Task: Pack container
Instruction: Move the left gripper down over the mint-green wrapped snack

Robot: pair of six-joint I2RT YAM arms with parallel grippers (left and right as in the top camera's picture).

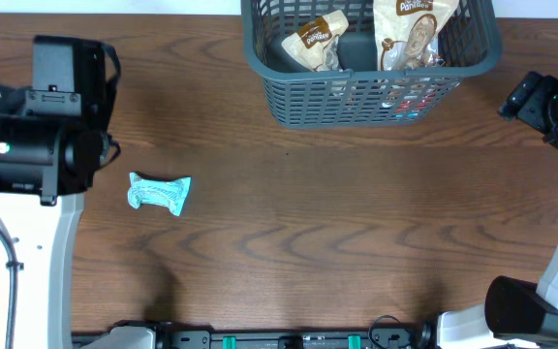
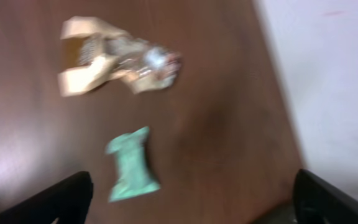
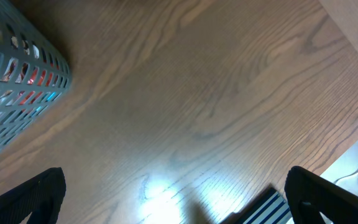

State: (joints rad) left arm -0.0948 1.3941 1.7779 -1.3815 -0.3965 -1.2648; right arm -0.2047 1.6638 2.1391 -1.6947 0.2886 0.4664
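Dark wood tabletop (image 1: 308,223). Container (image 1: 356,97) at far edge, right of centre, with cream-brown snack packets (image 1: 313,41) inside. Teal packet (image 1: 160,194) lies flat on wood near left arm, well apart from container. Left hand (image 2: 191,202) spread wide, gripping nothing. Right hand (image 3: 173,199) likewise wide, empty, near container's corner.

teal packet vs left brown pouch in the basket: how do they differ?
The teal packet lies on the table, outside the basket; the left brown pouch sits inside it. The teal packet is plain and smaller; the brown pouch is bigger, with a printed label. Both are soft packets.
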